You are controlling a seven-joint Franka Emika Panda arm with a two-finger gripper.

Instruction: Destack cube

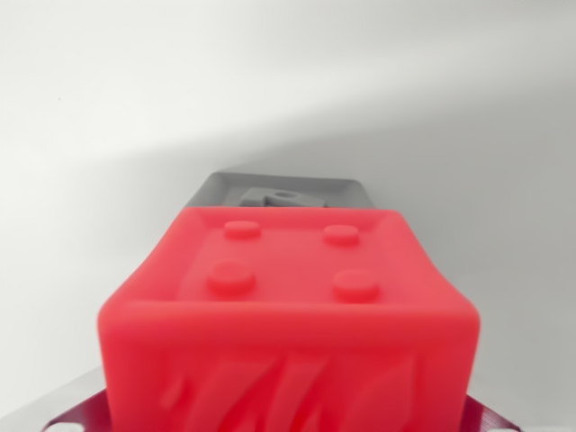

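A red cube (288, 360) with four round studs on its upper face fills the lower half of the wrist view, very close to the camera. A grey cube shows beyond the red cube's far side. My gripper's fingers are at the red cube's left and right sides, and the gripper looks shut on the cube. Only part of this second cube shows in this view. The grey cube under the red cube is partly hidden.
A plain white surface (135, 99) lies behind the cube, with a soft grey shadow across it. A metal plate corner with a hole (67, 418) shows at the bottom left, and a dark red edge (490, 421) at the bottom right.
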